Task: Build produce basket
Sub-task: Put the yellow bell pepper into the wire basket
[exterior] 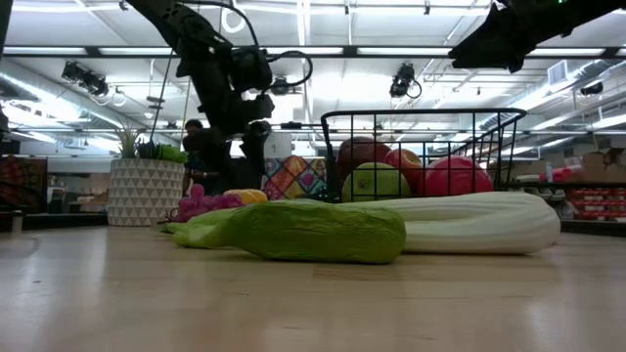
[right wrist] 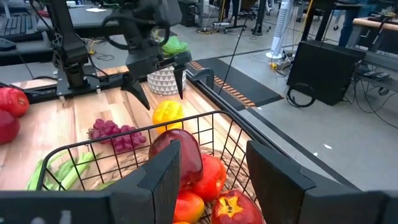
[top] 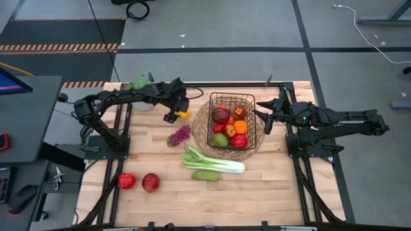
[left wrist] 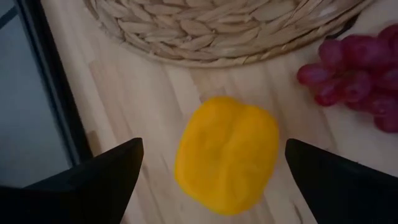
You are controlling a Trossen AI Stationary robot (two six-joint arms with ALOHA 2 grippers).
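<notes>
High view: left gripper [top: 172, 113] spread wide above yellow pepper [top: 183, 113], just left of straw mat [top: 200, 126]; basket [top: 231, 120] on the mat, holding apples, an orange and a green fruit; right gripper [top: 262, 115] at the basket's right wall, parted, holding nothing; grapes [top: 179, 135] left of mat; leek [top: 212, 160] and cucumber [top: 205, 175] in front; two red apples [top: 138, 181] near the front left.

Low view: cucumber [exterior: 303, 232] lying before leek [exterior: 460, 220]; basket [exterior: 421, 152] behind; potted plant [exterior: 145, 181] at left.

Left wrist view: fingers [left wrist: 93, 180] wide apart either side of yellow pepper [left wrist: 227, 152], not touching; grapes [left wrist: 357, 68] beside; mat edge [left wrist: 211, 31] beyond.

Right wrist view: fingers [right wrist: 280, 180] parted over the basket rim [right wrist: 134, 140]; left gripper [right wrist: 160, 78] above yellow pepper [right wrist: 166, 113].
</notes>
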